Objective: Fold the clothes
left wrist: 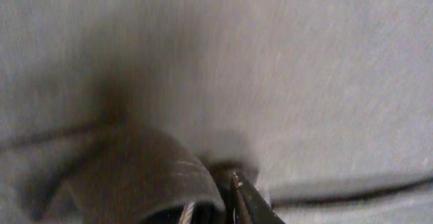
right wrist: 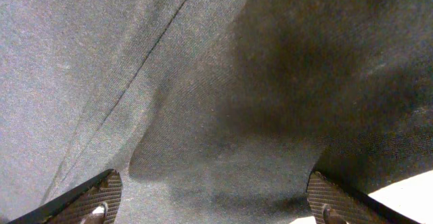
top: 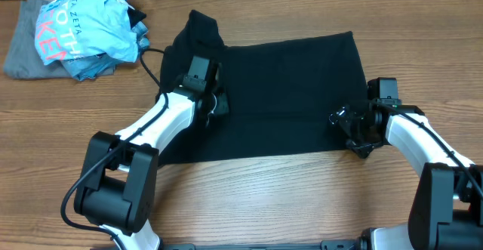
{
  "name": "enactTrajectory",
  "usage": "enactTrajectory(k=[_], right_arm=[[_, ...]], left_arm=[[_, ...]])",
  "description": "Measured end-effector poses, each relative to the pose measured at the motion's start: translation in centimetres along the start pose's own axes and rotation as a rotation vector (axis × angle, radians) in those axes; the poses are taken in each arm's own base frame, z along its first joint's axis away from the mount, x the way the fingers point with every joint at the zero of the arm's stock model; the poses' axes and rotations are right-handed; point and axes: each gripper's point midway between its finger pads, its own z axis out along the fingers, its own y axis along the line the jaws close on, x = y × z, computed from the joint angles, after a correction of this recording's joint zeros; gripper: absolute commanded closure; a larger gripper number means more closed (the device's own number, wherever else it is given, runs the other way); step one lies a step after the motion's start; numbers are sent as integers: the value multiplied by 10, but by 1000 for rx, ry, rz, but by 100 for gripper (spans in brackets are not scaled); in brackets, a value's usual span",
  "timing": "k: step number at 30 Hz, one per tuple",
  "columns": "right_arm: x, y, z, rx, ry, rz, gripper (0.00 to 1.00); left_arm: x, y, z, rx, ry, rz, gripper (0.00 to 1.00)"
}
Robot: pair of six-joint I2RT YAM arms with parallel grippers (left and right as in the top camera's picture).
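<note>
The black T-shirt (top: 287, 99) lies spread across the middle of the wooden table (top: 302, 197), with one sleeve sticking out at its top-left corner. My left gripper (top: 215, 103) is down on the shirt's left part. In the left wrist view its jaws (left wrist: 226, 197) are pinched together on a raised fold of the fabric (left wrist: 149, 170). My right gripper (top: 349, 125) sits at the shirt's lower right edge. In the right wrist view this gripper (right wrist: 215, 183) stands open, with its ribbed pads (right wrist: 101, 193) wide apart and flat black cloth (right wrist: 203, 82) between them.
A crumpled light blue shirt (top: 87, 27) with pink lettering lies on a grey garment (top: 23, 46) at the back left. A black cable (top: 151, 65) runs between that pile and the T-shirt. Bare table (right wrist: 413, 190) shows just past the right finger.
</note>
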Motion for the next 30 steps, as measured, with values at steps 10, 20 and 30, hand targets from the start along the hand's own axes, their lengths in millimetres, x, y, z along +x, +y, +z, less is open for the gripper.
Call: enactTrajectory(k=[10, 20, 30], right_arm=[[-1, -2, 0, 13, -5, 1, 8], [-1, -4, 0, 22, -10, 0, 8], [-1, -4, 0, 22, -11, 1, 8]], left_arm=[[-29, -7, -1, 24, -118, 55, 0], [-47, -13, -28, -5, -79, 65, 0], [-49, -23, -90, -47, 10, 103, 0]])
